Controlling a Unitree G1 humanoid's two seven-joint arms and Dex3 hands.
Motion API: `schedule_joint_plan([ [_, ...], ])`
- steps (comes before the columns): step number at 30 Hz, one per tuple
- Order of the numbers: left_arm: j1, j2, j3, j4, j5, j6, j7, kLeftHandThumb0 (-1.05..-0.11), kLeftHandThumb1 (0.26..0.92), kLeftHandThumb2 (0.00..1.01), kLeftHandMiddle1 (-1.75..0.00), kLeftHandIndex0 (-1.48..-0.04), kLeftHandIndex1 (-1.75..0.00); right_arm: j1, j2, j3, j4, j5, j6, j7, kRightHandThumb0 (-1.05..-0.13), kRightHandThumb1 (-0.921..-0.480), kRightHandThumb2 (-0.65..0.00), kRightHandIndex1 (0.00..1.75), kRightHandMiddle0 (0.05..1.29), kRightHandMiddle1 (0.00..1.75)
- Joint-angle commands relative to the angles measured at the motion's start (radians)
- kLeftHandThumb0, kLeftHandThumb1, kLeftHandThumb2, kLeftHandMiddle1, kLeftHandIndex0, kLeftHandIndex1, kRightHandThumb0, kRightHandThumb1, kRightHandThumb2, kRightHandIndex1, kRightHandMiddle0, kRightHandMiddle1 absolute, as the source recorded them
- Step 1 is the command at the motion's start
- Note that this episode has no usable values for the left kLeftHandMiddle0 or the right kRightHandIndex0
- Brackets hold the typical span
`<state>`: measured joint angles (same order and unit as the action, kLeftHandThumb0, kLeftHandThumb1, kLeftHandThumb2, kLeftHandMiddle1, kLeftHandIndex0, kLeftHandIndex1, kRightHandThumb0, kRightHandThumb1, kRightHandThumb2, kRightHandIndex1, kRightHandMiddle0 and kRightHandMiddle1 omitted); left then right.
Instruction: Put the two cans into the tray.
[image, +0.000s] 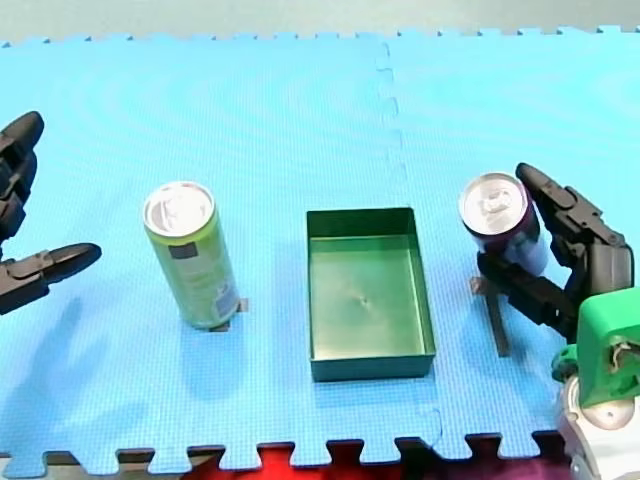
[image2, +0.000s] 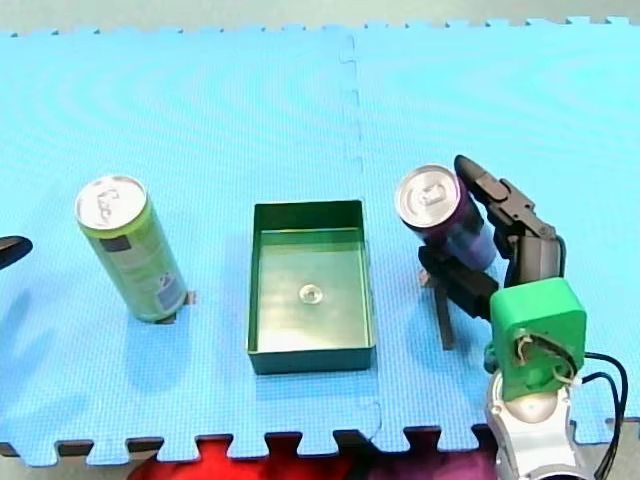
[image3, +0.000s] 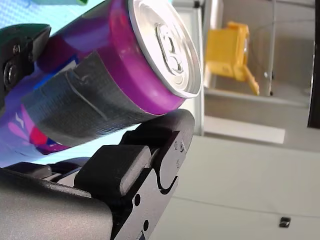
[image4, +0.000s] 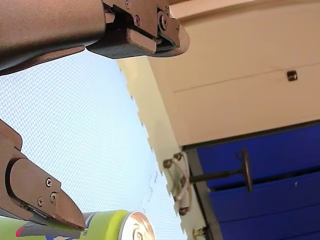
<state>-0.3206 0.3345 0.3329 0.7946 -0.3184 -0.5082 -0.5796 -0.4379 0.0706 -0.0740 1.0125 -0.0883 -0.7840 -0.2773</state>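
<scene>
A purple can (image: 497, 222) is held to the right of the green tray (image: 371, 366), with my right hand (image: 545, 250) shut on it; fingers wrap its far side and its lower front. The first wrist view shows the same purple can (image3: 115, 85), wrapped in grey tape, lying against a black finger (image3: 150, 150). A green can (image: 190, 255) stands upright on the mat, left of the tray. My left hand (image: 25, 230) is at the left edge, apart from the green can and holding nothing. The tray holds no cans.
A blue foam mat (image: 300, 120) covers the whole work surface, with its notched front edge near me. Dark tape marks lie on the mat by the green can's base (image: 238, 305) and below the purple can (image: 495, 320).
</scene>
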Motion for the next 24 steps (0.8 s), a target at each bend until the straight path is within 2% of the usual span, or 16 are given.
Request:
schedule_joint_plan([
  [1,-0.004,0.006,0.001,0.001,-0.001,-0.001,-0.001,-1.048,0.693,0.00,0.00,-0.31,0.00,-0.015,-0.008,-0.007,0.009,0.008,-0.021,0.004,-0.307,-0.739,0.000,0.03,1.26,0.01],
  [8,-0.006,0.006,0.001,-0.001,-0.002,0.002,-0.002,-1.048,0.692,0.00,0.00,-0.31,0.00,-0.025,0.000,-0.026,0.035,0.041,-0.052,0.044,-0.311,-0.734,0.000,0.02,1.26,0.01],
  [12,-0.007,0.005,0.001,0.000,-0.003,0.002,-0.004,-1.048,0.690,0.00,0.00,-0.31,0.00,-0.032,0.001,-0.034,0.043,0.048,-0.051,0.050,-0.312,-0.731,0.000,0.01,1.27,0.00],
  [14,-0.006,0.004,0.001,-0.003,-0.004,0.004,-0.006,-1.048,0.690,0.00,0.00,-0.31,0.00,-0.033,0.001,-0.037,0.042,0.048,-0.042,0.047,-0.312,-0.730,0.000,0.01,1.27,0.00],
  [18,-0.004,0.004,-0.001,-0.008,-0.003,0.005,-0.004,-1.048,0.688,0.00,0.00,-0.31,0.00,-0.035,0.003,-0.039,0.026,0.046,-0.001,0.034,-0.315,-0.726,0.000,0.01,1.27,0.00],
  [19,-0.004,0.004,-0.001,-0.009,-0.002,0.006,-0.004,-1.048,0.688,0.00,0.00,-0.31,0.00,-0.035,0.006,-0.042,0.020,0.052,0.013,0.036,-0.316,-0.726,0.000,0.01,1.27,0.00],
  [20,-0.004,0.004,-0.002,-0.010,-0.002,0.006,-0.004,-1.048,0.688,0.00,0.00,-0.31,0.00,-0.034,0.012,-0.048,0.011,0.066,0.030,0.044,-0.317,-0.725,0.000,0.01,1.27,0.00],
  [22,-0.003,0.004,-0.002,-0.011,-0.001,0.007,-0.003,-1.048,0.689,0.00,0.00,-0.31,0.00,-0.032,0.028,-0.066,-0.011,0.111,0.079,0.074,-0.322,-0.725,0.000,0.01,1.27,0.00],
  [24,-0.003,0.005,-0.003,-0.012,0.000,0.007,-0.002,-1.048,0.690,0.00,0.00,-0.31,0.00,-0.031,0.048,-0.090,-0.050,0.179,0.165,0.118,-0.326,-0.725,0.000,0.00,1.27,0.00],
])
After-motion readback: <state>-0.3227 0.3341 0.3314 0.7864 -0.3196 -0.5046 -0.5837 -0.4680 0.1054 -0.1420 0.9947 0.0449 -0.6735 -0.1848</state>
